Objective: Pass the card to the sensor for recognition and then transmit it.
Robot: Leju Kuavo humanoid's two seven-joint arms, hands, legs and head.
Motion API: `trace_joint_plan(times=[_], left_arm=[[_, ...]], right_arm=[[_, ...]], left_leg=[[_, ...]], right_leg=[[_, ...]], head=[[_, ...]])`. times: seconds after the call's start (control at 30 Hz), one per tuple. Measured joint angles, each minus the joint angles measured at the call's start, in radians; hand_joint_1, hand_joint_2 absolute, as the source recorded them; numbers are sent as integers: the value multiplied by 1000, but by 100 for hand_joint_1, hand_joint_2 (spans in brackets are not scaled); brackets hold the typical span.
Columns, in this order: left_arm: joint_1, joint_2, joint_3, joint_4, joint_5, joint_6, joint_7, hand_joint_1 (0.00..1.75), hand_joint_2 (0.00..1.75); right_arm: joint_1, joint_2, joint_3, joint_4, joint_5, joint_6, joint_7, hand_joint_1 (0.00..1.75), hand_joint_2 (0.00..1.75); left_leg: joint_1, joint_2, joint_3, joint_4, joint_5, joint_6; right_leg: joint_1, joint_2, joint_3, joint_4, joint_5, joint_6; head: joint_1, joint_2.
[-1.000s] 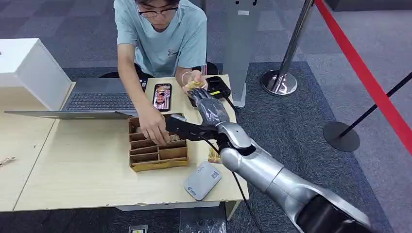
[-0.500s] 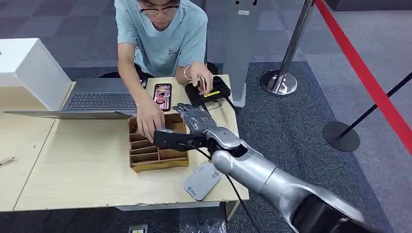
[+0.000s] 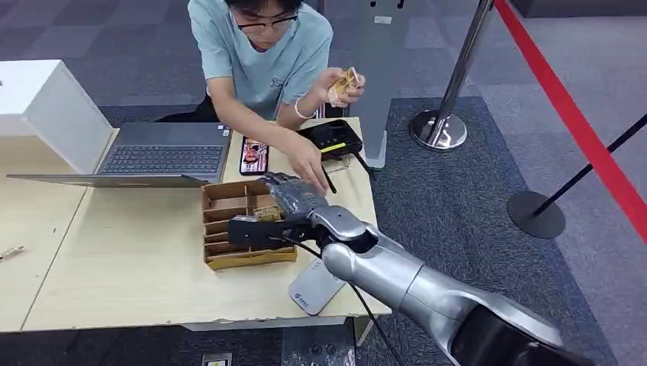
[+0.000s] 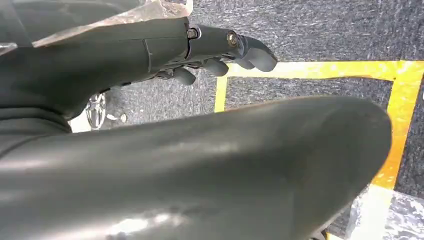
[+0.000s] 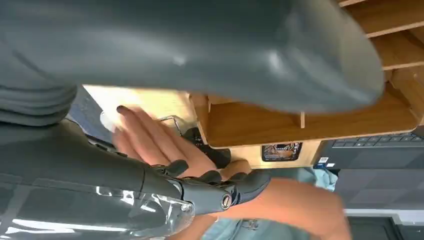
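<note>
Brown slotted wooden tray [image 3: 229, 200] on the pale counter [image 3: 114, 259] holds a yellowish card [image 3: 268, 213] in one slot. Silver right hand [image 3: 294, 195] hovers over it, fingers loosely apart, holding nothing. A person's hand [image 3: 309, 164] reaches just beyond; their other hand [image 3: 342, 84] lifts another card [image 3: 349, 78] above the black sensor [image 3: 331, 138]. Left hand [image 4: 220, 52] hangs over floor, fingers nearly straight.

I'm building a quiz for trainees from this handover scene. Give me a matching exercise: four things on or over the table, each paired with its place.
Things:
1. laptop
2. phone
3. grey card reader
4. card

Places:
A. near table edge, beside the robot's arm
B. held up in the person's hand
C. between laptop and black sensor
D. open, left of the phone

Pairs: 1-D, 2-C, 3-A, 4-B
</note>
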Motion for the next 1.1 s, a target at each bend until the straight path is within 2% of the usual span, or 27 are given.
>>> trace_joint_plan(times=[0.37,0.67,1.1], left_arm=[[-1,0,-1,0,0,0,4,0,0],[-8,0,-24,0,4,-2,14,0,0],[-8,0,-26,0,12,0,15,0,0]], right_arm=[[-4,17,30,35,24,-8,-20,0,175],[-6,41,52,137,132,-73,-21,0,175],[3,41,53,229,162,-117,-27,0,175]], left_leg=[[0,0,0,0,0,0],[0,0,0,0,0,0],[0,0,0,0,0,0]], right_leg=[[0,0,0,0,0,0],[0,0,0,0,0,0],[0,0,0,0,0,0]], head=[[0,0],[0,0],[0,0]])
